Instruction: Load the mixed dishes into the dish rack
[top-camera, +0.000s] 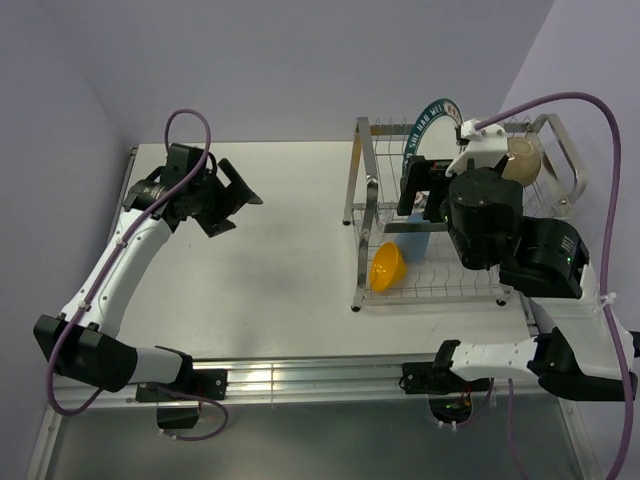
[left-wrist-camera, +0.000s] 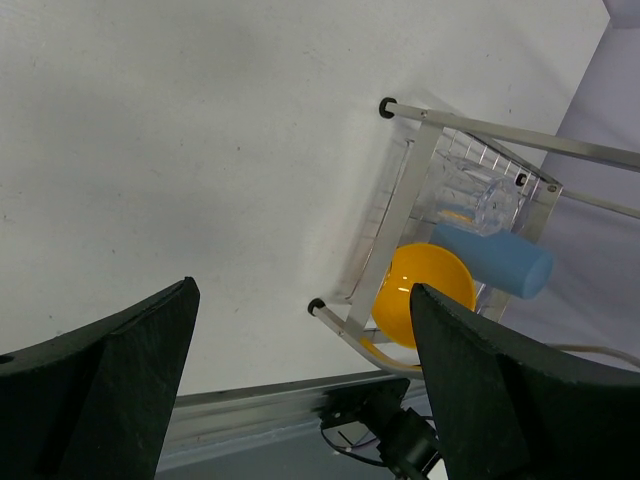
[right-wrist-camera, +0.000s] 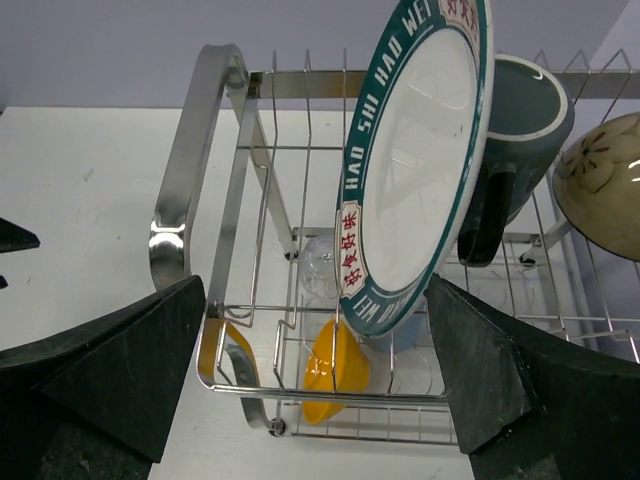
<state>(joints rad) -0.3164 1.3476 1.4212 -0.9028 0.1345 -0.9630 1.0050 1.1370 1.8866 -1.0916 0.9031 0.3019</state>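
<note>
The silver wire dish rack (top-camera: 362, 205) stands at the right of the table. The white plate with the teal lettered rim (right-wrist-camera: 415, 160) stands upright in the upper tier, with the dark mug (right-wrist-camera: 515, 130) and the beige bowl (right-wrist-camera: 605, 185) to its right. The small orange bowl (right-wrist-camera: 335, 370), the light blue tumbler (left-wrist-camera: 495, 260) and the clear glass (left-wrist-camera: 480, 200) lie in the lower tier. My right gripper (right-wrist-camera: 320, 390) is open and empty, just above the rack, facing the plate. My left gripper (top-camera: 235, 200) is open and empty above the table, well left of the rack.
The white table (top-camera: 280, 250) ends in a metal rail (top-camera: 300, 375) at its near edge. Purple walls close in the back and both sides. The right arm's dark body (top-camera: 490, 220) hangs over the rack's right half.
</note>
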